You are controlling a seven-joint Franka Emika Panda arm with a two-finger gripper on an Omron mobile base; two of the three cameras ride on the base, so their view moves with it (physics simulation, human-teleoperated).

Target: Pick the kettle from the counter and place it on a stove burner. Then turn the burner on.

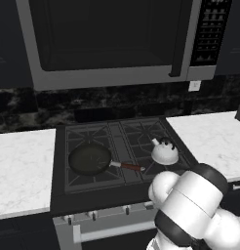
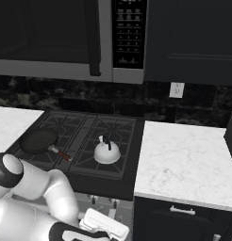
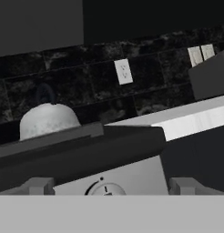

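The silver-white kettle [image 1: 164, 151] [image 2: 107, 151] stands upright on the front right stove burner [image 1: 147, 169] [image 2: 123, 160] of the dark cooktop. Its dome [image 3: 49, 119] rises above the stove's front edge in the hand view. My gripper [image 3: 111, 186] is low in front of the stove, open, with its fingertips [image 3: 38, 185] wide apart on either side of a round control knob [image 3: 104, 189]. It holds nothing. The white hand [image 2: 106, 226] hangs just below the stove's front panel. The white marble counter [image 1: 210, 136] [image 2: 184, 160] [image 3: 191, 120] lies right of the stove.
A black frying pan [image 1: 89, 158] [image 2: 38, 140] with a reddish handle sits on the front left burner. A microwave [image 1: 112, 39] hangs above the stove. A dark box [image 2: 231, 136] [image 3: 209, 79] stands at the counter's far right. More knobs [image 1: 127, 210] line the stove front.
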